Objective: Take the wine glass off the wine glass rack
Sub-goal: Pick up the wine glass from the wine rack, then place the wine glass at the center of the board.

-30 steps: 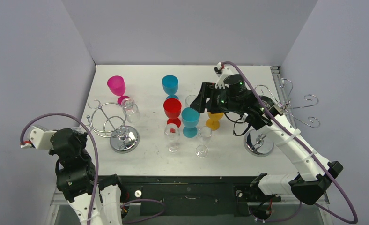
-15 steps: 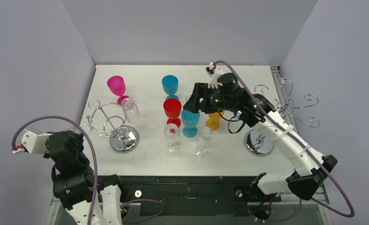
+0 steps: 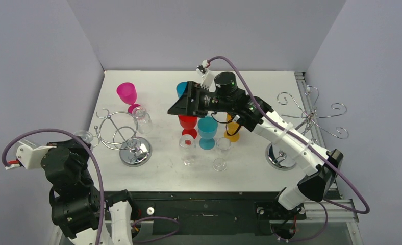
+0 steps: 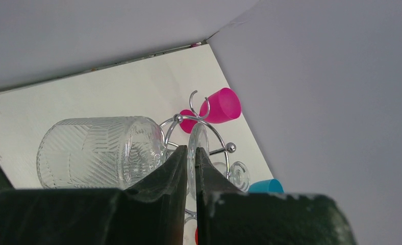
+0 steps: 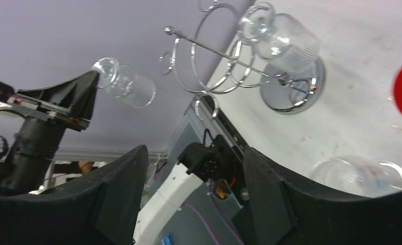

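- The jaws of your left gripper (image 4: 190, 149) are clenched on the clear ribbed wine glass (image 4: 102, 150), pinching it at the foot end. Whether they bite the stem or the foot disc, the wrist view does not tell.
- The glass lies on its side, its long axis crosswise to those fingers, with the bowl out to one side and the foot right at the tips.
- Just beyond the fingertips stands the chrome wire rack (image 3: 136, 153). In the right wrist view the held glass hangs apart from the rack's loops, so I judge it already off the hook, though near.
- The jaws of your right gripper (image 5: 194, 150) stand released and wide, with nothing between them. They hang above the coloured plastic goblets (image 3: 207, 127), well apart from the held glass.
- A second clear glass (image 3: 143, 121) hangs on the rack's far side from the left jaws, between the two grippers.
- Your left arm is the nearer by far, since it has the glass. What the next move turns on, as I judge it, is that the rack sits straight ahead of the left fingertips. Hold the glass up, clear of the loops, while your right gripper comes over to take it.
- A thin pinch so far from the heavy bowl may let the glass swing, so go slowly.
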Robot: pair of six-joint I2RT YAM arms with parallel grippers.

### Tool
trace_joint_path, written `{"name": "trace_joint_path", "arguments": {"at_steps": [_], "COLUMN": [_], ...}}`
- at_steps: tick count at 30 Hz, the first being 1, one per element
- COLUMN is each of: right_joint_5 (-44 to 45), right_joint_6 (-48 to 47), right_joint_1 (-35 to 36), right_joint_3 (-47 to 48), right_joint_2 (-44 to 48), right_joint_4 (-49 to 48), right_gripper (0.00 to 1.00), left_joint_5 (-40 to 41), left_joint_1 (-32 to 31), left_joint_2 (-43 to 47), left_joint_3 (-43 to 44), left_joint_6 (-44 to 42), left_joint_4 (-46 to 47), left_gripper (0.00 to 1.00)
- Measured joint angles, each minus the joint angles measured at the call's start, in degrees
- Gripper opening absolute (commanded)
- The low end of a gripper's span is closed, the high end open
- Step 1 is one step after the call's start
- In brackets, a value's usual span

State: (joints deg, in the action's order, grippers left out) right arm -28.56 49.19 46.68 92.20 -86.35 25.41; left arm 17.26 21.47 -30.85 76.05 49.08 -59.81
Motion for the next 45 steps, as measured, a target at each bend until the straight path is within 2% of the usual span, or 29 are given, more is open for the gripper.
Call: {"name": "trace_joint_path", "arguments": {"at_steps": [14, 28, 36, 45], "right_joint_5": [-9.7, -14.2, -14.3, -13.9], "right_joint_6": [17.5, 34.8, 41.2, 43.6], "right_joint_1": [5.0, 12.2, 13.4, 14.5], "right_joint_3": [3.3, 3.3, 4.3, 5.1], "right_joint_2": [-8.2, -17.2, -21.1, -21.4], "right_joint_4": [-21.8, -40.3, -45.3, -47.2], "right_gripper": [0.64, 0.55, 0.47, 0.43], "left_joint_5": [-9.3, -16.0, -20.5, -26.4], "left_joint_1": [0.0, 0.0, 0.0, 0.0], "left_joint_2": [-1.1, -2.0, -2.1, -2.2], "left_joint_3": [6.8, 9.0, 9.2, 9.3], "left_joint_6": [4.6, 7.4, 8.5, 9.7], "left_joint_4": [-4.4, -6.1, -6.2, -6.1], "left_gripper": [0.00, 0.00, 0.00, 0.00]}}
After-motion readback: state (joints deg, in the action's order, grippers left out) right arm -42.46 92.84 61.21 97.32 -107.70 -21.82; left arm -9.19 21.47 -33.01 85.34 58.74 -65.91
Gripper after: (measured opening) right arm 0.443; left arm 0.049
